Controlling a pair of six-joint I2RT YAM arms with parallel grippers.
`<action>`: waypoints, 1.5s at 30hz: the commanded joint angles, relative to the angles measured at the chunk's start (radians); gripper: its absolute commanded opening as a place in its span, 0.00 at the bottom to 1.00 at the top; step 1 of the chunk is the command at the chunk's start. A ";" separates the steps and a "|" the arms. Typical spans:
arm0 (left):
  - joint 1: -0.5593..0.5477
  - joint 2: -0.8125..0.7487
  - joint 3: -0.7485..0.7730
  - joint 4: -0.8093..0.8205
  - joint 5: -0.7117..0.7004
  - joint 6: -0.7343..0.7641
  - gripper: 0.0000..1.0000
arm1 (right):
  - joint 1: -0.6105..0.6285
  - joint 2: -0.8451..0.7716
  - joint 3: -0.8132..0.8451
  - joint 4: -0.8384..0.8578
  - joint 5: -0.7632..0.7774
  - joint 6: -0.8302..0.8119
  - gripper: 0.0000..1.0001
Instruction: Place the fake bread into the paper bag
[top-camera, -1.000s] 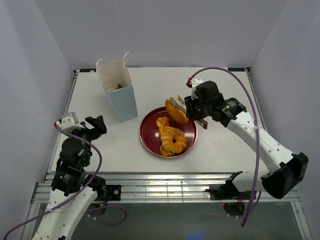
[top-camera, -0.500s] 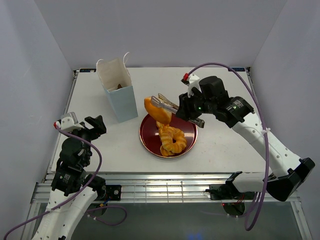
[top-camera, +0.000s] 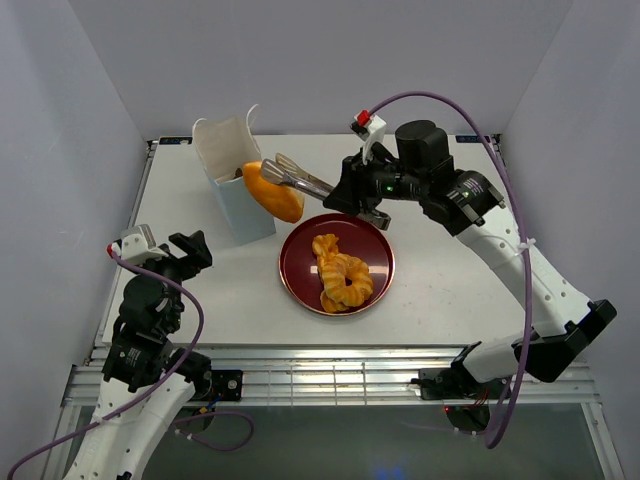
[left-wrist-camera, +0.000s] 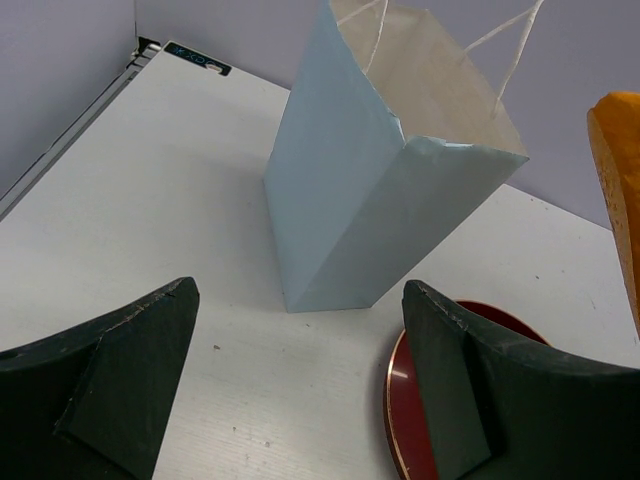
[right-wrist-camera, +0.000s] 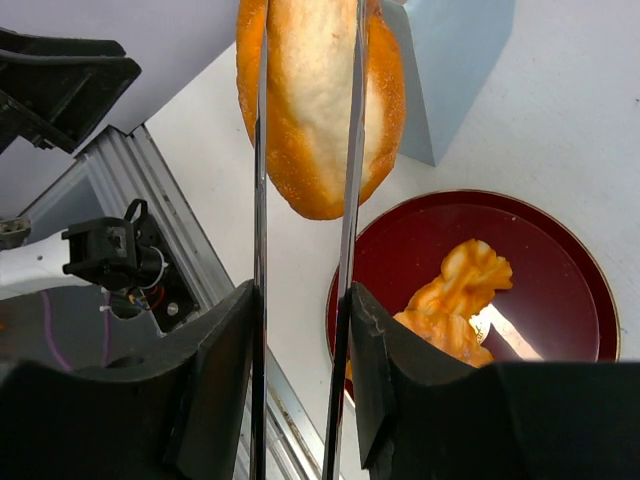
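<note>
The pale blue paper bag (top-camera: 235, 185) (left-wrist-camera: 370, 190) stands open at the back left, with something dark brown inside. My right gripper (top-camera: 360, 200) (right-wrist-camera: 300, 300) is shut on silver tongs (top-camera: 305, 181) (right-wrist-camera: 352, 200), and the tongs pinch a golden-orange bun (top-camera: 272, 190) (right-wrist-camera: 320, 100) (left-wrist-camera: 622, 190) in the air just right of the bag's top edge. Two more pieces of fake bread, a twisted one and a ring (top-camera: 340, 275) (right-wrist-camera: 455, 300), lie on the dark red plate (top-camera: 378, 240) (right-wrist-camera: 560, 290). My left gripper (top-camera: 190, 250) (left-wrist-camera: 300, 300) is open and holds nothing, high over the table in front of the bag.
The plate's rim (left-wrist-camera: 392, 400) lies well to the right of my left gripper. White walls enclose the table on three sides. A metal rail (top-camera: 330, 360) runs along the near edge.
My right arm has carried the bun in the tongs up and to the left, from over the plate's far edge to beside the bag's opening. The left arm has stayed still.
</note>
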 joint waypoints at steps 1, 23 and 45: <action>-0.004 0.008 -0.010 0.004 -0.006 -0.001 0.93 | 0.010 0.009 0.079 0.132 -0.067 0.032 0.23; -0.006 0.023 -0.010 0.007 0.008 -0.002 0.93 | 0.024 0.288 0.314 0.359 -0.183 0.178 0.24; -0.029 0.014 -0.011 0.009 0.012 -0.002 0.93 | 0.019 0.520 0.487 0.497 -0.117 0.181 0.27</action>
